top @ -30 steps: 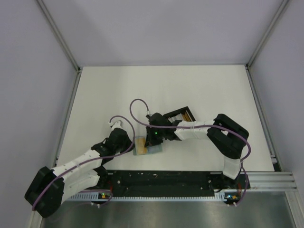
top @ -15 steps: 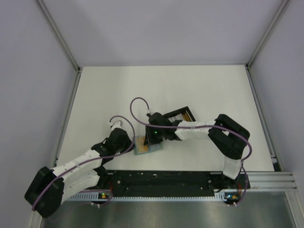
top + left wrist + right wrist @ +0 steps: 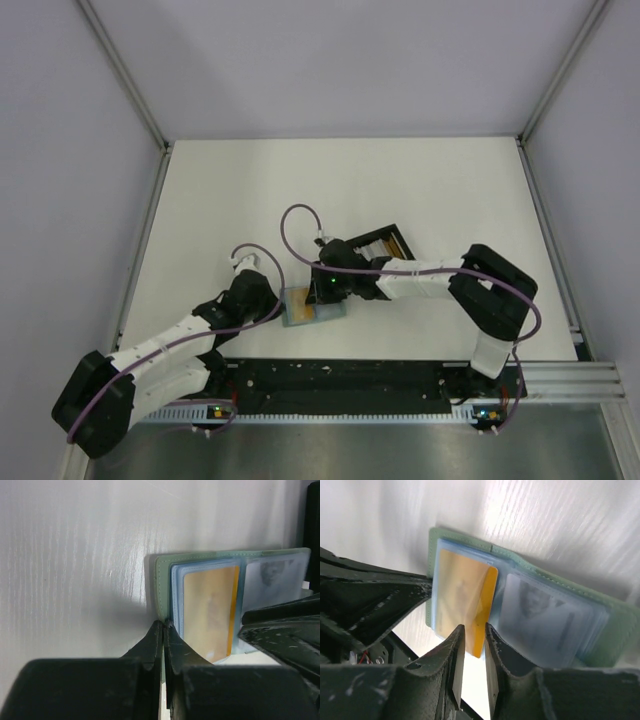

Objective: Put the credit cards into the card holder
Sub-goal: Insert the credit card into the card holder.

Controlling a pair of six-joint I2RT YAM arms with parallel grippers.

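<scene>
Two cards are showing inside the open card holder (image 3: 312,310), which is lying flat on the bench (image 3: 400,190) between the arms. A yellow-orange card (image 3: 465,597) is sitting in a clear sleeve on one leaf, with a corner sticking out past it, and a pale grey card (image 3: 545,615) is sitting on the other. Their print is blurring beyond reading. The left gripper (image 3: 163,626) is clenching its jaws together, tips touching the holder's green edge. The right gripper (image 3: 473,628) is hovering just over the orange card's protruding corner, jaws slightly parted and grasping nothing.
</scene>
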